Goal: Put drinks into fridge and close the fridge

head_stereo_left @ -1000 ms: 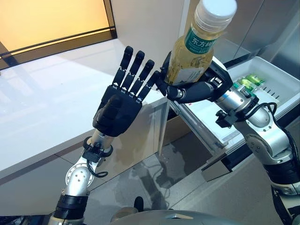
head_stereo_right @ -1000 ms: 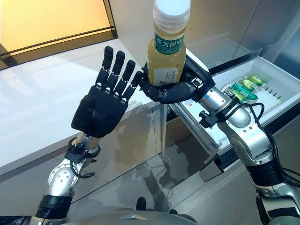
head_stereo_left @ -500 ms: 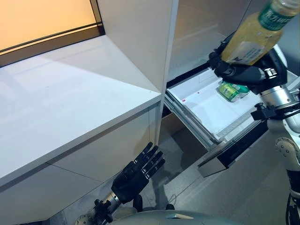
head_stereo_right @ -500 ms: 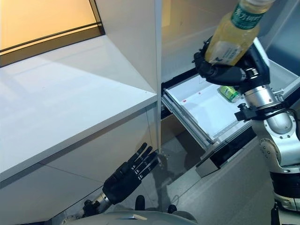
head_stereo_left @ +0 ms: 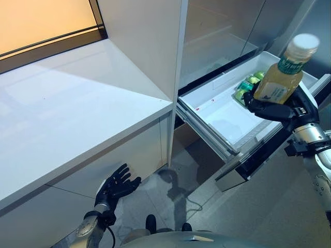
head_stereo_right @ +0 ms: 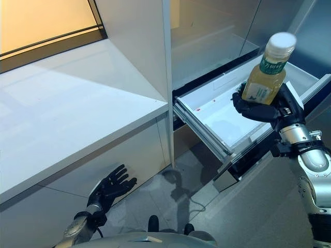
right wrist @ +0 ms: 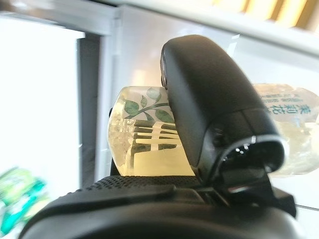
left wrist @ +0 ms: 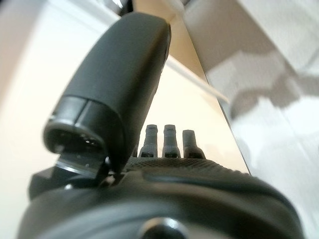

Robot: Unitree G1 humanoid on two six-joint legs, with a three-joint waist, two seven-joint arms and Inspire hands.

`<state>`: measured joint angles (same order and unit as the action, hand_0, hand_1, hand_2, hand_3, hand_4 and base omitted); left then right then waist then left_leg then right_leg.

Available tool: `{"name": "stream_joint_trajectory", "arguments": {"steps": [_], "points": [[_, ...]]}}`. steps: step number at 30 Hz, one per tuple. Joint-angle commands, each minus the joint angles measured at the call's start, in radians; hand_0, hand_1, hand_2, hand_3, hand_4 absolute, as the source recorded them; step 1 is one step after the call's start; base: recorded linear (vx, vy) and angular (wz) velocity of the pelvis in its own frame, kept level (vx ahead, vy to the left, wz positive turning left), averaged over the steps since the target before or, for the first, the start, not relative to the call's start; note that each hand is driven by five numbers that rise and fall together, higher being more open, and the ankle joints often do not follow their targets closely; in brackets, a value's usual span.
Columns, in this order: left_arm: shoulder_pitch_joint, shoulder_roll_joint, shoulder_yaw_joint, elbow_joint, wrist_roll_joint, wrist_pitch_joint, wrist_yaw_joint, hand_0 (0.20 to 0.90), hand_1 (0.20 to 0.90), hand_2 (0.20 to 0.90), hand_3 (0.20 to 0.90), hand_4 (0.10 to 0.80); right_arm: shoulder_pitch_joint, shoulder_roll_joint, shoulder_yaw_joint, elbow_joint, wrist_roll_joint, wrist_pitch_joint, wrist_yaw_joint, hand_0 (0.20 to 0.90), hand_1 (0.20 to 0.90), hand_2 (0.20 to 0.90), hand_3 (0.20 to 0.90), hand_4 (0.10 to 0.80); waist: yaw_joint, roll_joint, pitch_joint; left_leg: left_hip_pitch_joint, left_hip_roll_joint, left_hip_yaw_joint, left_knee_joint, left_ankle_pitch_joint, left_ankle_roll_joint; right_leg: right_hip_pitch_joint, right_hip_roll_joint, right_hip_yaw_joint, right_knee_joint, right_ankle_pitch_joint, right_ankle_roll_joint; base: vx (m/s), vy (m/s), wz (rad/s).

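Right robot hand (head_stereo_right: 264, 110), fingers wrapped round a yellow drink bottle (head_stereo_right: 266, 78), holds it upright over the open fridge drawer (head_stereo_left: 217, 111) at right of frame, not yet stowed. Green drinks (head_stereo_left: 246, 87) already lie in the drawer, which remains to be closed. White bench (head_stereo_left: 77, 119) fills the left. Left robot hand (head_stereo_left: 117, 185) hangs low, fingers spread, empty.

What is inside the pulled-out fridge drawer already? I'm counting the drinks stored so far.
Green drinks lie at the far end of the drawer; its near part is bare. The right hand and its bottle cover some, so no count.
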<state>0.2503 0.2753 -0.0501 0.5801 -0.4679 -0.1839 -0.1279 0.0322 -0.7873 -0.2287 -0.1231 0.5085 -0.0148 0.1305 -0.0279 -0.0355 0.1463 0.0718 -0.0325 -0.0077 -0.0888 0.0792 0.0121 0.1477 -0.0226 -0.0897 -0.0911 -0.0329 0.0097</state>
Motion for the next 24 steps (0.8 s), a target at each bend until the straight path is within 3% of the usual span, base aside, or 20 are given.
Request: {"name": "stream_joint_trajectory", "arguments": {"steps": [1, 8, 13, 24], "points": [[-0.049, 0.034, -0.006, 0.058, 0.101, -0.11, 0.077, 0.9, 0.9, 0.9, 0.9, 0.8, -0.223, -0.05, -0.116, -0.008, -0.039, -0.106, -0.074, 0.3, 0.3, 0.3, 0.2, 0.1, 0.045, -0.047, -0.082, 0.037, -0.019, 0.009, 0.004, -0.105, 0.004, -0.055, 0.005, -0.016, 0.02, 0.069, 0.051, 0.047, -0.009, 0.03], [-0.042, 0.033, -0.026, 0.161, 0.153, -0.084, 0.094, 0.9, 0.9, 0.9, 0.9, 0.8, -0.336, -0.163, -0.01, 0.148, -0.139, -0.039, -0.05, 0.3, 0.3, 0.3, 0.2, 0.1, 0.076, -0.066, -0.069, 0.037, -0.019, 0.004, 0.006, -0.104, 0.002, -0.051, 0.004, -0.031, 0.023, 0.068, 0.053, 0.057, -0.012, 0.03], [-0.034, 0.057, -0.038, 0.211, 0.155, -0.068, 0.098, 0.9, 0.9, 0.9, 0.9, 0.8, -0.493, -0.264, 0.133, 0.333, -0.165, -0.003, 0.003, 0.3, 0.3, 0.3, 0.2, 0.1, 0.116, -0.088, -0.058, 0.039, -0.017, -0.003, 0.006, -0.104, 0.001, -0.041, 0.008, -0.044, 0.021, 0.065, 0.052, 0.072, -0.031, 0.05], [-0.005, 0.11, -0.04, 0.247, 0.159, -0.042, 0.063, 0.9, 0.9, 0.9, 0.9, 0.8, -0.762, -0.325, 0.404, 0.693, -0.21, 0.09, 0.118, 0.3, 0.3, 0.3, 0.2, 0.1, 0.191, -0.117, -0.024, 0.026, -0.018, -0.038, 0.011, -0.097, 0.0, -0.031, 0.012, -0.074, 0.019, 0.064, 0.046, 0.051, -0.037, 0.06]]}}
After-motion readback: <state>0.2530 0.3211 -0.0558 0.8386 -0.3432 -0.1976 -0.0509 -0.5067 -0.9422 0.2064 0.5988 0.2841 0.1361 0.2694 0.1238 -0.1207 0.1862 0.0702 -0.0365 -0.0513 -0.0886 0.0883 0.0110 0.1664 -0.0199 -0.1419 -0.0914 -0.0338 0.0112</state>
